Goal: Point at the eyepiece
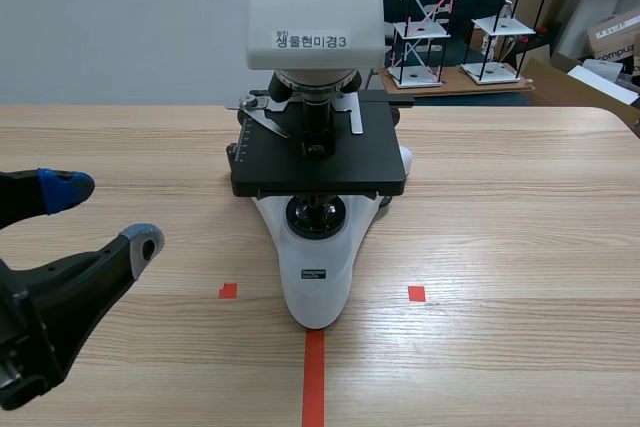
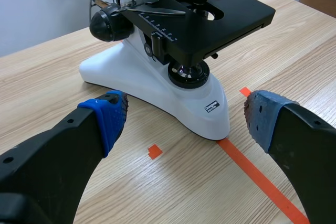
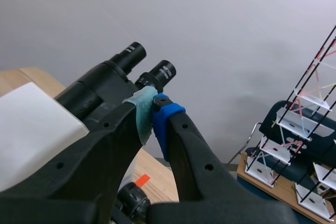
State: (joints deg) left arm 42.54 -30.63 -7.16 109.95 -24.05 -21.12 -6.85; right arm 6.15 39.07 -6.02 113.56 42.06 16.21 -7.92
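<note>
A white microscope [image 1: 318,257] with a black stage [image 1: 318,157] stands at the table's middle; its white head [image 1: 315,7] runs past the scene view's top. Its two black eyepieces [image 3: 164,70] show only in the right wrist view. There my right gripper [image 3: 153,103] is shut on nothing, its pads meeting with the tips right at the nearer eyepiece; whether they touch it I cannot tell. My left gripper [image 1: 105,215] stands open low at the table's left, and in the left wrist view the left gripper [image 2: 184,114] faces the microscope's base [image 2: 173,103].
Orange-red tape marks [image 1: 313,377] lie on the wooden table [image 1: 520,247] before the microscope. Beyond the table's far edge stand wire-and-white-plate tower models [image 1: 430,17] and cardboard boxes [image 1: 615,37].
</note>
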